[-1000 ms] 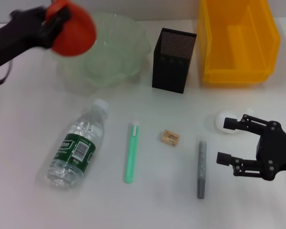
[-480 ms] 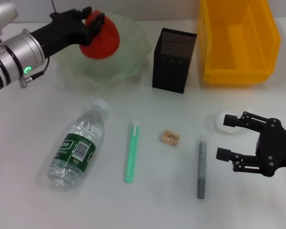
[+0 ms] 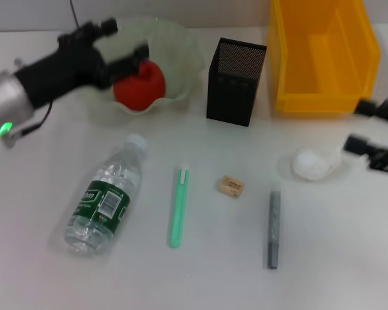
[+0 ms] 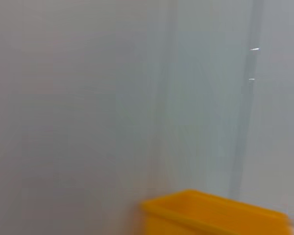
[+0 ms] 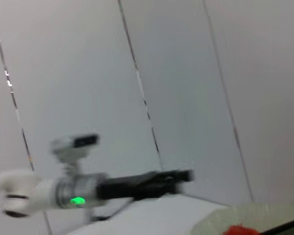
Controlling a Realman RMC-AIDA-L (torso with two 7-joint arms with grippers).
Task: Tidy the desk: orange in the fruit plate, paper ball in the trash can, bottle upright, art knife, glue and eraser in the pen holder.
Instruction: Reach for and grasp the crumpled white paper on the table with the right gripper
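The orange [image 3: 140, 84] lies in the pale green fruit plate [image 3: 181, 58]; a bit of it also shows in the right wrist view [image 5: 239, 229]. My left gripper [image 3: 124, 44] is open just above the orange, its fingers apart from it. The paper ball [image 3: 313, 163] lies on the table. My right gripper [image 3: 367, 126] is open at the right edge, right of the ball and apart from it. The bottle [image 3: 107, 197] lies on its side. The green art knife [image 3: 178, 206], tan eraser [image 3: 231, 186] and grey glue stick [image 3: 273, 229] lie flat. The black mesh pen holder [image 3: 236, 81] stands upright.
The yellow trash can [image 3: 323, 51] stands at the back right next to the pen holder; its rim also shows in the left wrist view [image 4: 215, 215]. The right wrist view shows my left arm [image 5: 88, 188] across the table.
The left gripper brought the orange down into the fruit plate and let go of it. The right gripper drew back to the right, away from the paper ball.
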